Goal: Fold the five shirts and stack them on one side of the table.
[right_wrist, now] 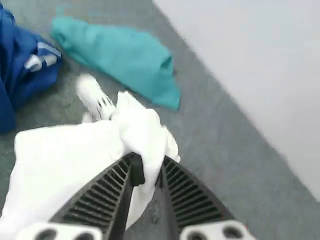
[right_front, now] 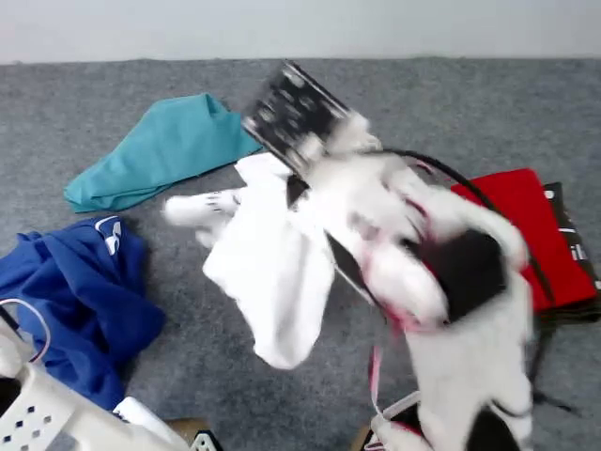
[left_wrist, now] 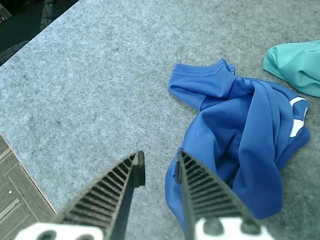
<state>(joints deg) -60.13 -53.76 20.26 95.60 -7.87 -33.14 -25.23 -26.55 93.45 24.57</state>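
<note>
Right tool (right_wrist: 148, 172) pinches white shirt (right_wrist: 60, 165).

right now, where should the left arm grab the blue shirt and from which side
Probably the raised fold running through the middle of the blue shirt, coming down from above with the left gripper open across it. That ridge stands proud of the table; the stitched edge lies flat, with less to pinch.

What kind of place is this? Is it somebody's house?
Probably a robot test bench, not a home: a grey felt-covered table against a bare wall, and the right gripper holds a white shirt.
</note>
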